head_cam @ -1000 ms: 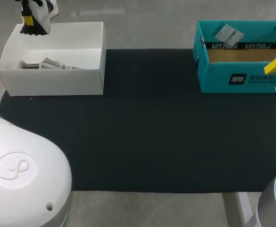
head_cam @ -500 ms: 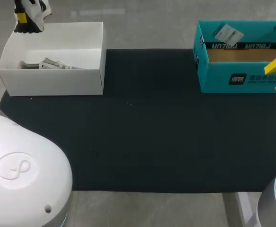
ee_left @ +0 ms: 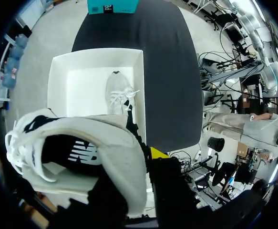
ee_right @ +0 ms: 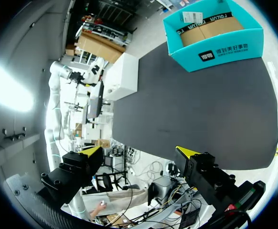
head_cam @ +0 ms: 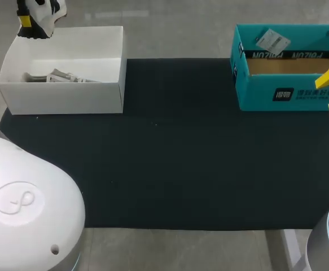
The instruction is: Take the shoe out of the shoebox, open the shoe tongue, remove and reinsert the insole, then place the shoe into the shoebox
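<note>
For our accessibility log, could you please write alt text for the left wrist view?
The left gripper holds a white shoe above an open white shoebox, where a second shoe lies. Beyond it stretches a black mat.

White arms [head_cam: 23, 203], yellow-tipped black fingers [ee_right: 206, 174]

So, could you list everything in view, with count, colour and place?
white shoebox: 1, white, open, far left on the mat.
resting shoe: 1, pale grey, inside the white shoebox.
lifted shoe: 1, white and black, above the shoebox's far left corner.
teal box: 1, teal, far right.
paper tag: 1, white, inside the teal box.
mat: 1, black, on the table.
left gripper: 1, yellow-tipped, shut on the lifted shoe.
right gripper: 1, yellow-tipped, open, by the teal box.
</note>
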### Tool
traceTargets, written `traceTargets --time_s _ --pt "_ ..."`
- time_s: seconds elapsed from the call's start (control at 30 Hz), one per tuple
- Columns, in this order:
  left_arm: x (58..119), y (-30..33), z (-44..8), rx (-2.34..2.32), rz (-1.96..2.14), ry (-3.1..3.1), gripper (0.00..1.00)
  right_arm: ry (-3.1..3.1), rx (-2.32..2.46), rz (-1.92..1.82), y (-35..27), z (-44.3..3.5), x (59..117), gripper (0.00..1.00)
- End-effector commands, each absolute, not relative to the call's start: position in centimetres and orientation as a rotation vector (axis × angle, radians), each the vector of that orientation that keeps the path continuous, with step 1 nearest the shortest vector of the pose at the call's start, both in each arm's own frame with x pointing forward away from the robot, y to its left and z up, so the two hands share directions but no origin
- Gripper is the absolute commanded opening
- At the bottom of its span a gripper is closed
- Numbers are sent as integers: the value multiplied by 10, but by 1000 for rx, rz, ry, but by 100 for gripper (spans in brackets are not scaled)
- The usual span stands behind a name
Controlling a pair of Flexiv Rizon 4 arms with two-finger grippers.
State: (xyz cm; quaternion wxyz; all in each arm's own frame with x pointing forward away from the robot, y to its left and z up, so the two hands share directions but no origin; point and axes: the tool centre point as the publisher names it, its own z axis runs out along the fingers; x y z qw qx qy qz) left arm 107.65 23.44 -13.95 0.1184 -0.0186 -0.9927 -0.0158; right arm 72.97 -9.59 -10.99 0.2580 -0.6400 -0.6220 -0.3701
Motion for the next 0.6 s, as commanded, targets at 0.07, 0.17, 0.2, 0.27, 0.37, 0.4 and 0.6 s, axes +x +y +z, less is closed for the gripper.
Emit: traceTargets --time_s 0.07,0.17,0.2,0.27,0.37,0.4,0.6 --pt "1089 249 -142 -68 -88 -2912 0 -1686 -1737 -1002 -96 -110 729 100" --pt "1102 261 -144 -69 -118 -2943 0 -1686 -1737 -1002 -96 -110 729 100" --pt "1106 265 -145 -81 -116 -2956 0 -1686 -1737 -1002 -96 -110 729 100" --pt "1118 272 -150 -67 -119 -2967 0 -1686 -1737 -1002 -96 -110 729 100" --pt "1130 281 -154 -72 -74 -2996 0 -1686 -1737 -1002 -96 -110 729 100" --pt "1133 283 -155 -76 -51 -3001 0 -1686 -1737 -1002 -96 -110 729 100" --pt "1150 295 -159 -108 2 -2991 0 -1686 -1737 -1002 -96 -110 729 100"
